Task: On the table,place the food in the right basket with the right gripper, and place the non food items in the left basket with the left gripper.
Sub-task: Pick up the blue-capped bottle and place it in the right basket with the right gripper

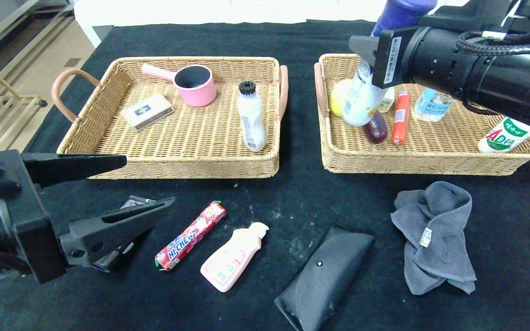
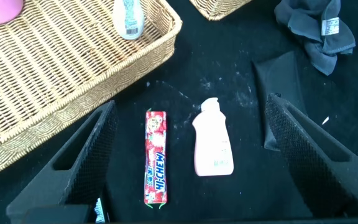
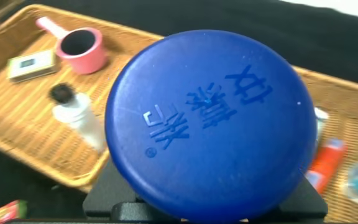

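Wicker: 2 baskets; right gripper (image 1: 370, 55) fingers clasp 1 white bottle (image 1: 361, 99), left gripper (image 1: 147, 184) fingers spread empty.

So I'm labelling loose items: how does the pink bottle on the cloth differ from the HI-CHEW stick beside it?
The pink bottle is wide-bodied and pale pink with a white cap; the HI-CHEW stick is a slim, even red stick with printed lettering. The pink bottle tapers toward its cap; the HI-CHEW stick keeps one width. Both lie flat on the table, angled alike, apart from each other and in front of the left basket.
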